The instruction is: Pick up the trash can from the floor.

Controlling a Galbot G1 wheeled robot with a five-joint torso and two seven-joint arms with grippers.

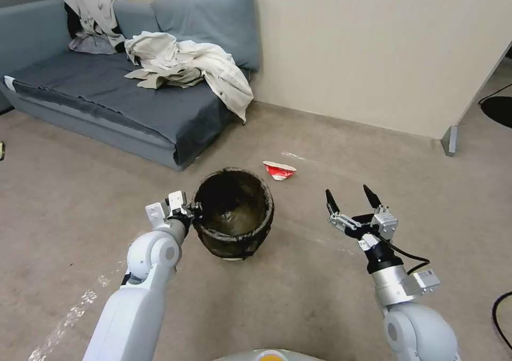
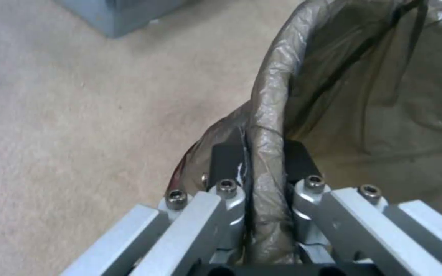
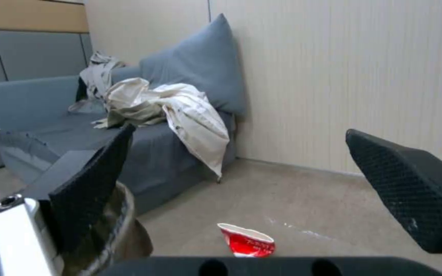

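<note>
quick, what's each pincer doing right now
Left pincer: shut on the rim of the trash can.
Right pincer: open, holding nothing, off to the can's right.

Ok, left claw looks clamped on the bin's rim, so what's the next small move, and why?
Probably a bit more lift with the left claw. Its fingers pinch the bag-covered rim of the trash can, one inside and one outside, so the grip looks made, and the can appears to be coming up off the floor. The right claw hangs open beside it, touching nothing.
</note>
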